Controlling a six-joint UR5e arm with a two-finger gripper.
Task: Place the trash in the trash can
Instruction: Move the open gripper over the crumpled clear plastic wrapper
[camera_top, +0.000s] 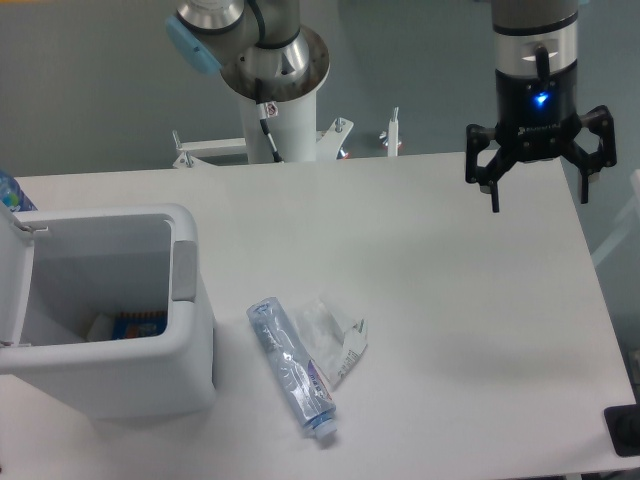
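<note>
Gripper (540, 195) above desk's far right corner, fingers spread wide, holding nothing. Trash can (185, 330) at left edge, lid open. Crushed bottle (291, 367) near front edge, centre; crumpled wrapper (333, 338) touching its right side.

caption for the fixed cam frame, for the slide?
Open gripper hovers above the table's far right; crushed bottle and wrapper lie beside the open trash can.

My gripper (539, 192) is black with a blue light. The bottle (291, 366) is clear with bluish label; the trash can (180, 350) and table (450, 320) are white.
</note>
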